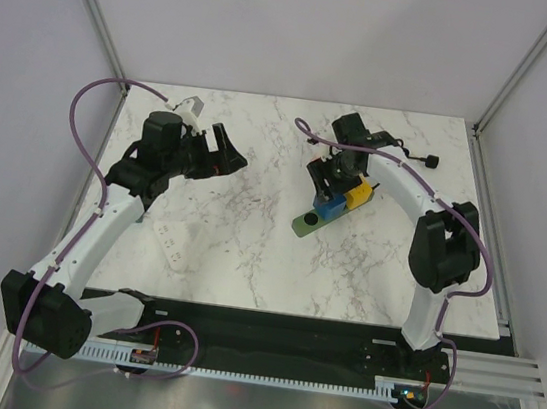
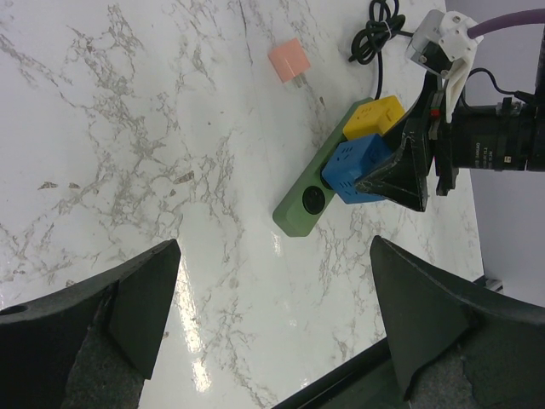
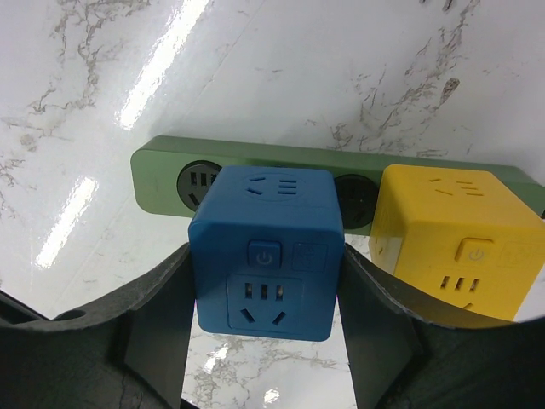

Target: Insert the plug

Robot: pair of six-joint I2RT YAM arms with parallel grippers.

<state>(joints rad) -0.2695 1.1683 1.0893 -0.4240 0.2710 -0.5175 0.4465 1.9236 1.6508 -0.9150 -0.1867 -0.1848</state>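
A green power strip (image 1: pixel 307 225) lies mid-table; it also shows in the left wrist view (image 2: pixel 300 210) and the right wrist view (image 3: pixel 162 172). A yellow cube plug (image 1: pixel 358 195) (image 3: pixel 456 247) sits in it. My right gripper (image 1: pixel 327 194) (image 3: pixel 266 294) is shut on the blue cube plug (image 1: pixel 330 209) (image 3: pixel 268 247) (image 2: pixel 356 167), which stands on the strip between two free sockets. My left gripper (image 1: pixel 225 153) (image 2: pixel 277 324) is open and empty, left of the strip.
A pink cube (image 2: pixel 288 60) lies on the marble beyond the strip in the left wrist view. The strip's black cable (image 1: pixel 415 160) coils toward the back right. White walls enclose the table (image 1: pixel 247 252).
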